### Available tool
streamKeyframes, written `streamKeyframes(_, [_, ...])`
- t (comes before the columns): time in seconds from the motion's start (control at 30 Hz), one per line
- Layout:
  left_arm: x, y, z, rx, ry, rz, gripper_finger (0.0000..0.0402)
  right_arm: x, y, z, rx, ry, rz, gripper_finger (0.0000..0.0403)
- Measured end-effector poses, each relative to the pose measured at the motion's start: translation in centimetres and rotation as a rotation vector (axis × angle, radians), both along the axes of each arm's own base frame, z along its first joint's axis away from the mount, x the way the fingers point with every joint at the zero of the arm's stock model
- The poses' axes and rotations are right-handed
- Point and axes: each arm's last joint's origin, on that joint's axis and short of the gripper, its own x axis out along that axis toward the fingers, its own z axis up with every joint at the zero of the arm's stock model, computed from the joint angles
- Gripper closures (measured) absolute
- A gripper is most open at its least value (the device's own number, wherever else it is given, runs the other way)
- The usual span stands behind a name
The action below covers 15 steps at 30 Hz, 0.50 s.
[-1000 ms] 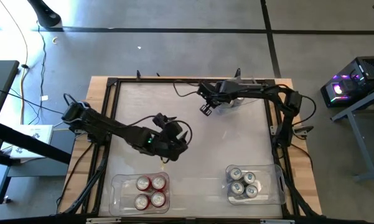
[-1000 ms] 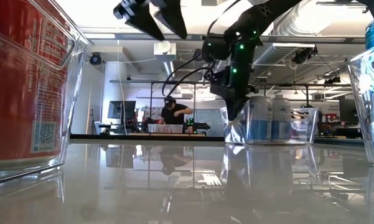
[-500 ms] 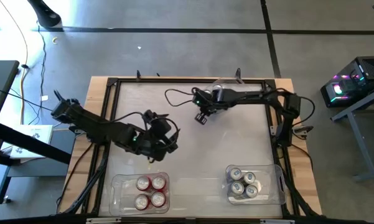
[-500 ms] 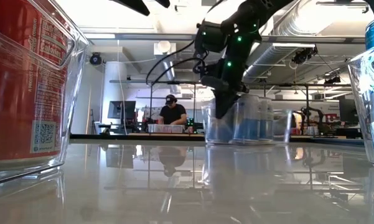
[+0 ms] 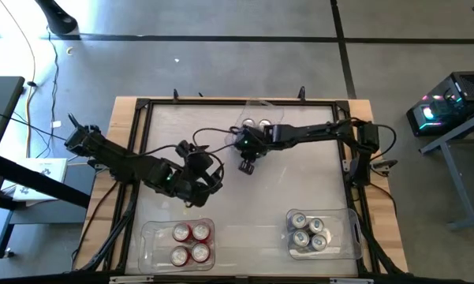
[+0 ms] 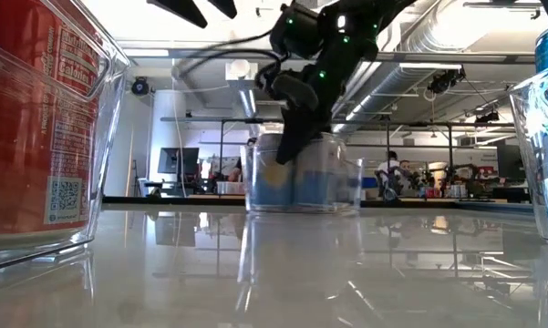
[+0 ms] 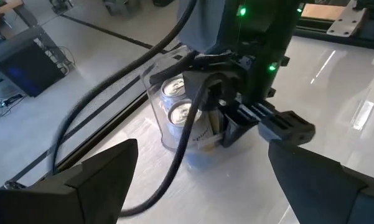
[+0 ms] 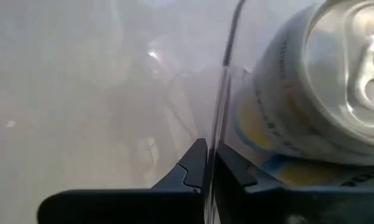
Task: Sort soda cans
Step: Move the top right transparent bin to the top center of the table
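My right gripper (image 8: 206,163) is pinched tight on the thin wall of the clear rectangular plastic bin (image 5: 262,105) at the far middle of the table, fingers nearly meeting with only that wall between them. Inside it stand the silver-topped soda cans with pale blue-and-white bodies (image 6: 310,171), upright, long axes vertical, pull-tab tops facing the ceiling; the nearest one sits just behind the wall I'm gripping. I count two tops from above, maybe more hidden under my arm.

The step, as I read it: I'm hauling this bin by its wall, cans and all. The red cans (image 5: 190,242) sit in their clear bin at the near left, the blue cans (image 5: 307,233) in theirs at the near right, all upright too.

My left gripper (image 5: 195,175) hangs above the table left of centre, spread wide, holding nothing.

Next, I'd say: keep the pull low and level so the cans don't topple.
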Motion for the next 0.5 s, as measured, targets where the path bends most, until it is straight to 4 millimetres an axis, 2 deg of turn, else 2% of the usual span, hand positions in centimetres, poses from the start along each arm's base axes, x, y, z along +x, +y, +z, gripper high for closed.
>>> streamKeyframes(0.27, [-0.6,-0.4,0.0,0.0,-0.007,0.015,0.0046,0.7,1.5,0.3,-0.051,-0.066,0.182,0.0394])
streamKeyframes(0.5, [-0.8,-0.6,-0.1,0.005,-0.014,0.018,0.0046,1.0,1.6,0.5,-0.121,-0.098,0.304,0.0394])
